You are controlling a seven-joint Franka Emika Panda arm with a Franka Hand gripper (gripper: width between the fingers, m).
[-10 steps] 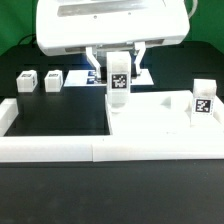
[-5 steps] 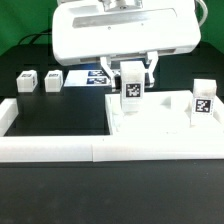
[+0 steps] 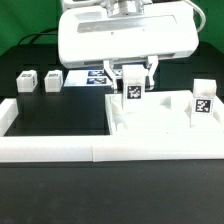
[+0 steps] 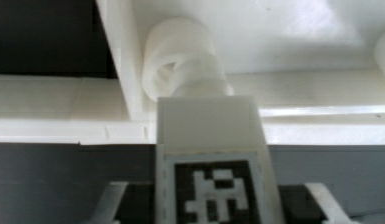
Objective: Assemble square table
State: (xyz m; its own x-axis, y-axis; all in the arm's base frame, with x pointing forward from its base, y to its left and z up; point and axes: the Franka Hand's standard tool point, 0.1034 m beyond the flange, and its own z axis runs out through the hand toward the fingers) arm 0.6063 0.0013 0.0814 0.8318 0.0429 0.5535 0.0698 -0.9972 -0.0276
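In the exterior view, your end effector [image 3: 134,78] is clamped on a leg post [image 3: 132,90], one jaw on each side of it. The post hangs upright over the far corner of the tabletop [image 3: 155,122], the corner towards the exterior view's left. You cannot tell from here whether its lower end touches the surface. The tabletop lies flat on the black table [image 3: 55,118], on the exterior view's right, with the border wall [image 3: 60,150] along its near edge. A second leg post [image 3: 203,103] stands upright on the tabletop near its right side, well apart from the held one. A third leg post [image 3: 26,80] and a fourth leg post [image 3: 52,79] sit beside each other on the table at the far left. The marker board [image 3: 93,75] lies to the right of them, partly hidden by the arm.

In the wrist view you look along the held leg post, with its tag [image 4: 210,195] facing the camera. Its threaded tip [image 4: 180,60] points at the tabletop's white surface. The dark jaw edges press against both sides of the post. Whether the tip sits in a corner hole you cannot tell.
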